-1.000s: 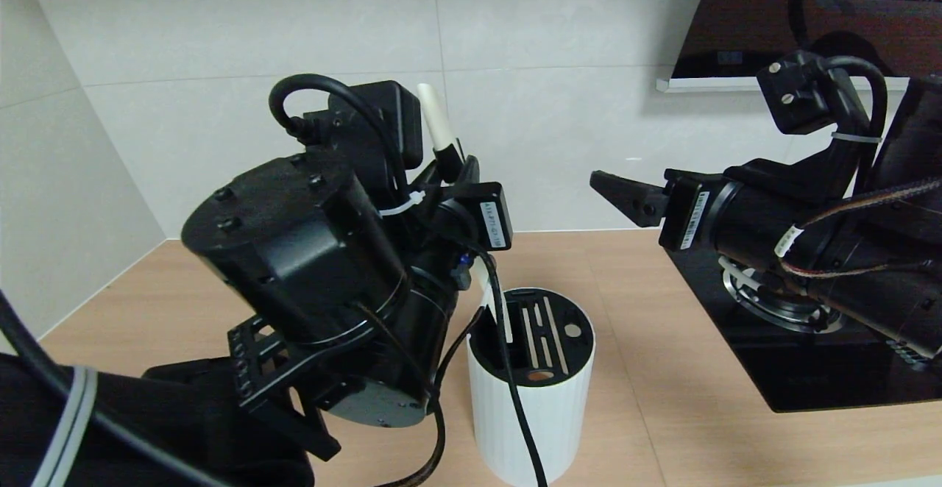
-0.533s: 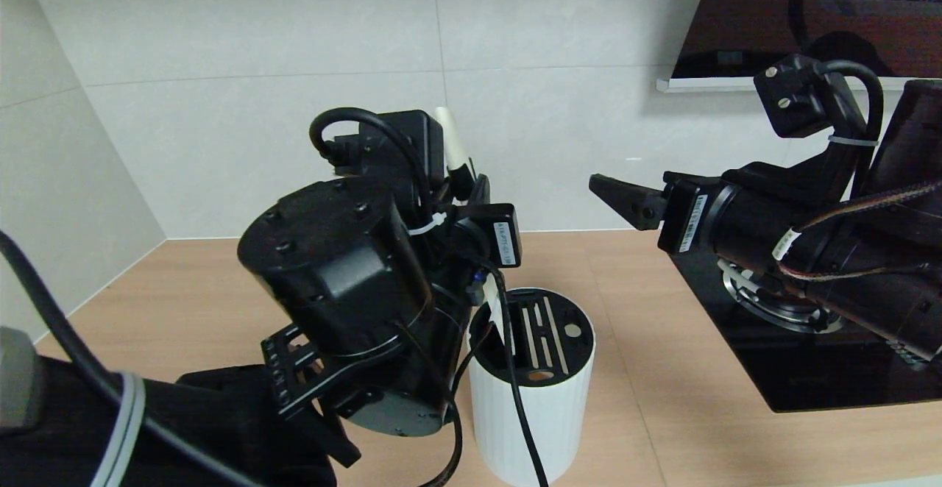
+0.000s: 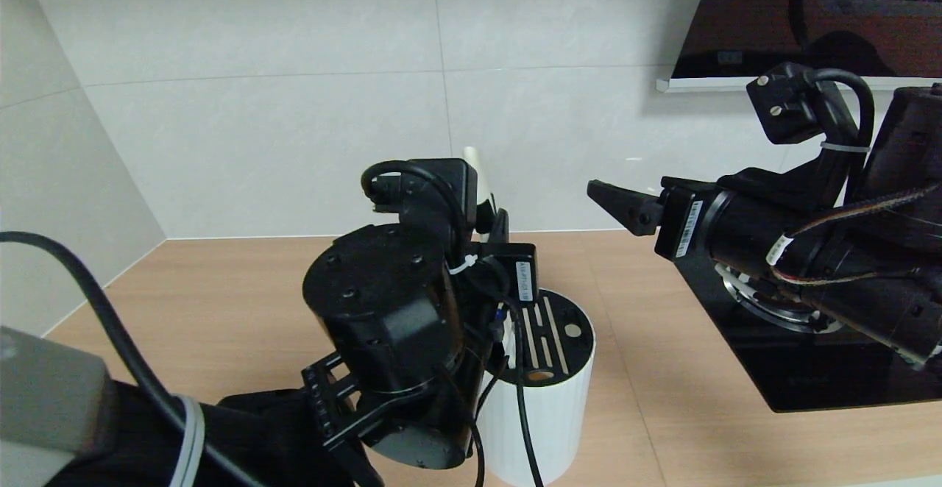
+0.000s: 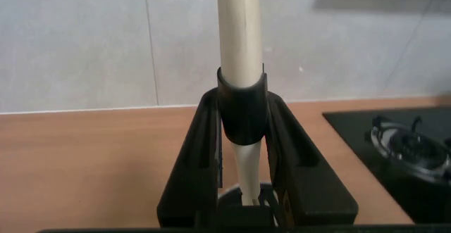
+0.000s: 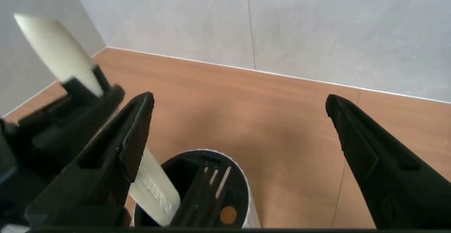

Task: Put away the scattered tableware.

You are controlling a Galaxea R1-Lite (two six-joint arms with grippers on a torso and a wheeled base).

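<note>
Cream-handled utensil (image 4: 239, 29) upright, lower end dipped into white slotted holder (image 3: 559, 406) on the table (image 3: 221, 288). Clamped at its black collar in left gripper (image 4: 241, 131) jaws. Right gripper (image 5: 238, 103) raised beside holder, jaws spread wide, empty. Black cooktop (image 3: 773, 369) right of holder.

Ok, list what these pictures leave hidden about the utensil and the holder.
- Lower end of the utensil: head view, the left arm covers it; right wrist view, it is sunk inside the holder.
- Which slot it enters: head view, the left gripper blocks that side.
- Base of the holder: head view, cut off by the bottom edge.
</note>
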